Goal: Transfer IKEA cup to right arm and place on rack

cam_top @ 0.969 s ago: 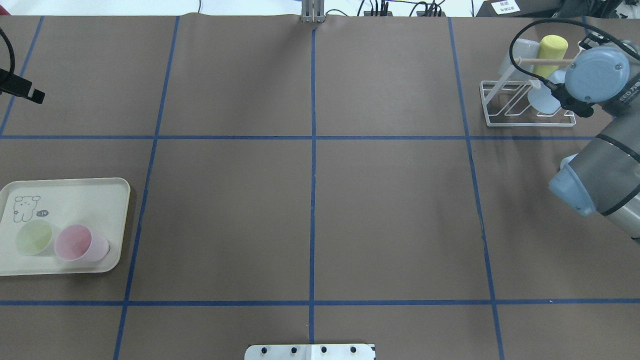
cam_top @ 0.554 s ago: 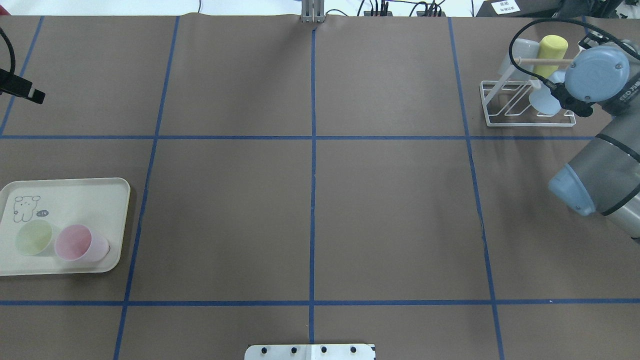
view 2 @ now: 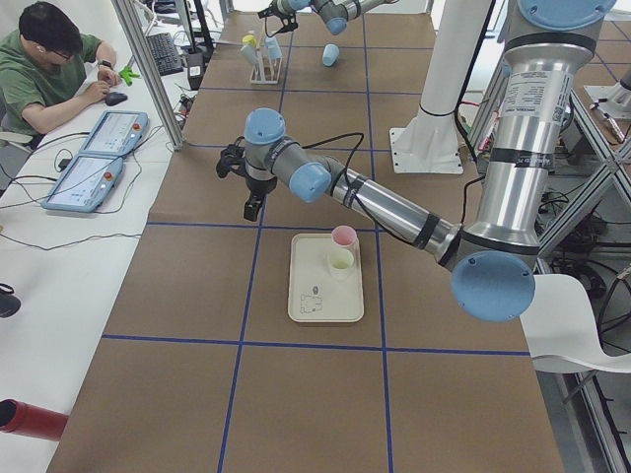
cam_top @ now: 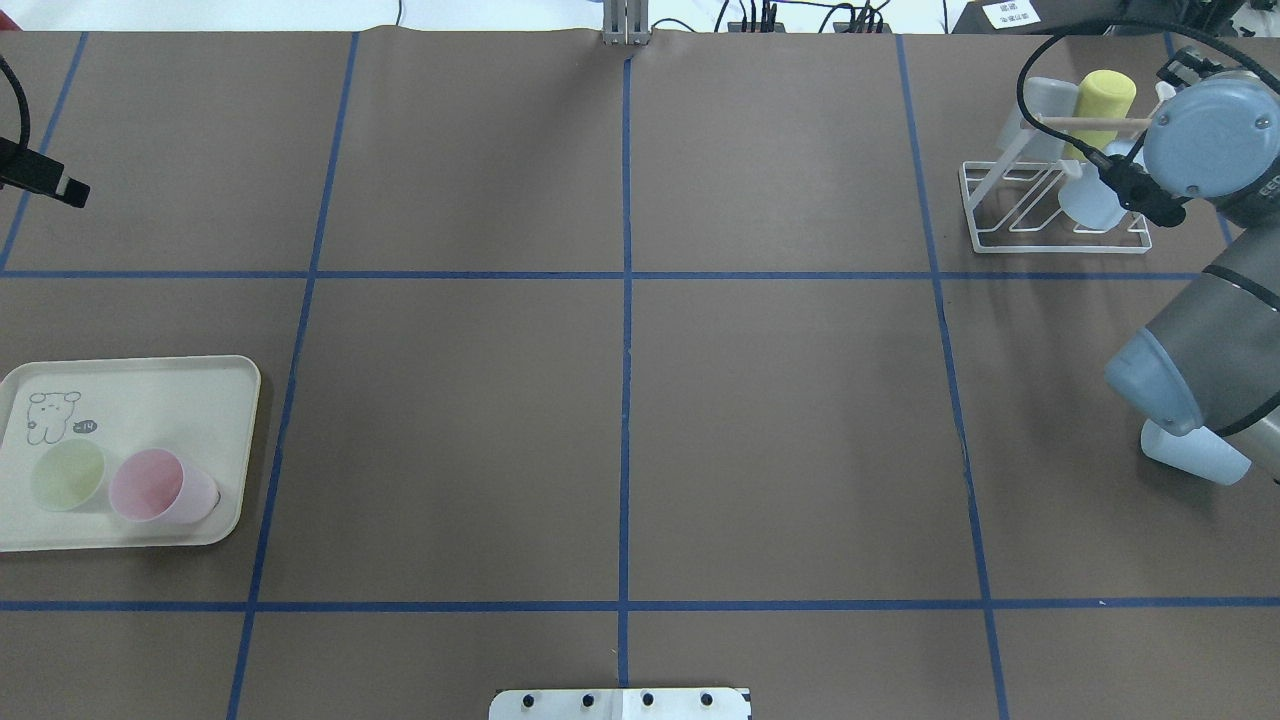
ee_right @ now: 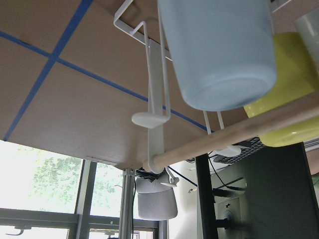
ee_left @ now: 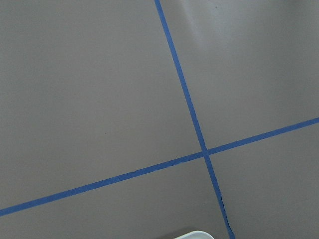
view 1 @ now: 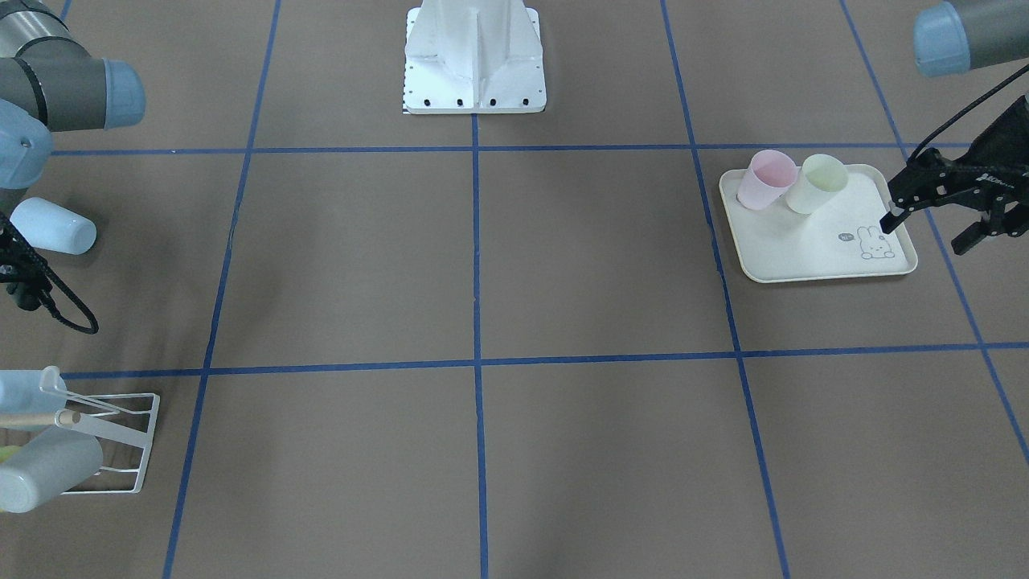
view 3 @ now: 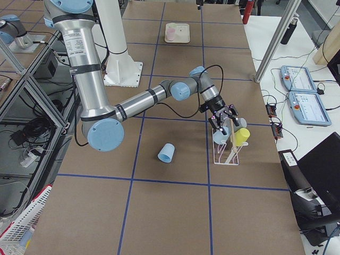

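A pale blue cup [cam_top: 1195, 455] lies on its side on the table beside the right arm's elbow [cam_top: 1165, 385], held by nothing; it also shows in the front-facing view [view 1: 52, 225] and the right side view [view 3: 166, 153]. The white wire rack [cam_top: 1000, 235] carries another pale blue cup [ee_right: 219, 50], a yellow cup [cam_top: 1100, 100] and a whitish cup [cam_top: 1040, 100]. My right gripper [view 3: 226, 113] hovers right at the rack's top; it is open. My left gripper [view 1: 936, 229] hangs open and empty beside the cream tray [view 1: 804, 257].
On the tray [cam_top: 150, 390] stand a pink cup [cam_top: 160, 487] and a pale green cup [cam_top: 68, 475]. The white robot base [view 1: 474, 56] sits at the table's middle edge. A person sits at a side desk [view 2: 49, 59].
The right arm's wrist and elbow have shifted slightly, and the pale blue cup lying on the table now shows beside the elbow. The left arm has not moved.
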### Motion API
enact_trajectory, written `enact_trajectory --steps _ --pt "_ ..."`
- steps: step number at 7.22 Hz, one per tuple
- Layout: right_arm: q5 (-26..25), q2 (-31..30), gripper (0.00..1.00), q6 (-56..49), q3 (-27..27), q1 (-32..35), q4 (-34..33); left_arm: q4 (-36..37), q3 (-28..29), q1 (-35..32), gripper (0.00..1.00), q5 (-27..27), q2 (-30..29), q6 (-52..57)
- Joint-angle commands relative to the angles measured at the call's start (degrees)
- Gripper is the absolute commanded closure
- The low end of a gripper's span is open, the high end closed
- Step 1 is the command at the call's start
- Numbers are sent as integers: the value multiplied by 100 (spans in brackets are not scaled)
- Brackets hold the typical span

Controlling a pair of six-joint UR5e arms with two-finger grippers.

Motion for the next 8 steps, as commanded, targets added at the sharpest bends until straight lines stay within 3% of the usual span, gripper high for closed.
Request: enact_trajectory --steps 1,3,5,6,7,8 --pt "437 -34 13 237 201 94 0 0 2 9 0 9 0 0" --pt "1427 -34 13 991 376 331 0 0 2 9 0 9 0 0" --pt "3451 -25 14 2377 465 970 147 -9 -7 9 0 9 0 0" --pt "4376 -25 14 3611 465 1217 436 -9 -7 9 0 9 0 0" --pt "4934 19 14 5215 465 1307 970 -9 -7 9 0 9 0 0" --pt "5070 19 13 7067 465 1316 1793 -18 1 0 0 35 8 17"
